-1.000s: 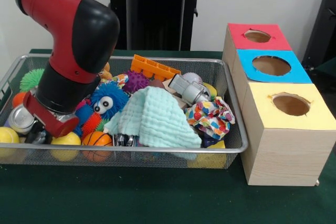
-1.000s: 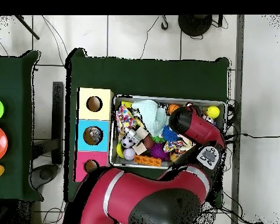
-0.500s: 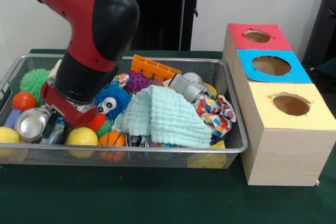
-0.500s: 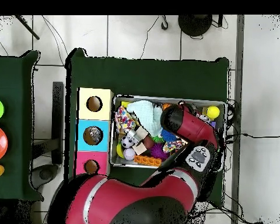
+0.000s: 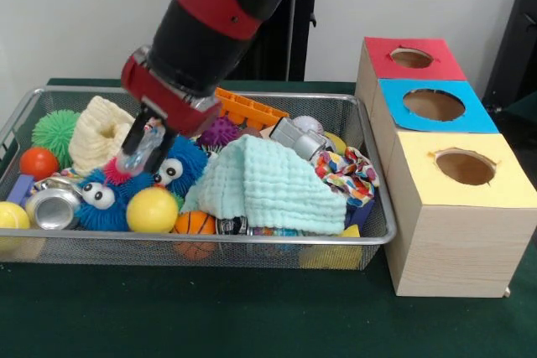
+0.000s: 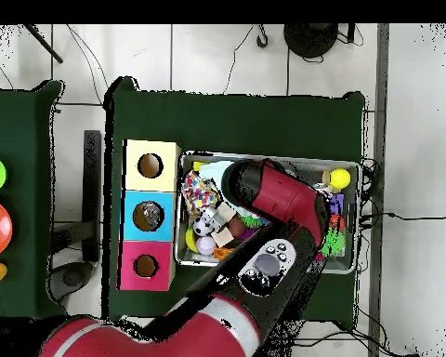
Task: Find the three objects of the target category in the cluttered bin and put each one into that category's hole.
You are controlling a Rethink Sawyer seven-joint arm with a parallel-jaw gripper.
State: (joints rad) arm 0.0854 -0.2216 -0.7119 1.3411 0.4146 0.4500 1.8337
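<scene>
In the front view my gripper [image 5: 148, 147] hangs just above the left half of the wire basket [image 5: 252, 240], over a blue furry toy [image 5: 172, 165]. Its black fingers [image 5: 167, 138] are shut on a small clear plastic object [image 5: 138, 153]. To the right stand three wooden boxes, each with a hole: yellow top [image 5: 464, 166] nearest, blue top [image 5: 434, 104] in the middle, red top [image 5: 411, 57] farthest. Seen from overhead, the red arm [image 6: 273, 191] covers the gripper and much of the basket [image 6: 353, 168].
The basket is crowded: mint cloth [image 5: 268, 186], yellow ball [image 5: 152, 210], small basketball [image 5: 195, 223], silver can [image 5: 52, 208], cream knit piece [image 5: 99, 132], green spiky ball [image 5: 52, 127], orange block [image 5: 247, 109], grey toy [image 5: 298, 141], multicoloured fabric [image 5: 348, 169].
The arm rose from the basket's front left corner and swung right and back, carrying the clear object upward. The cream knit piece and a second blue furry toy came into sight.
</scene>
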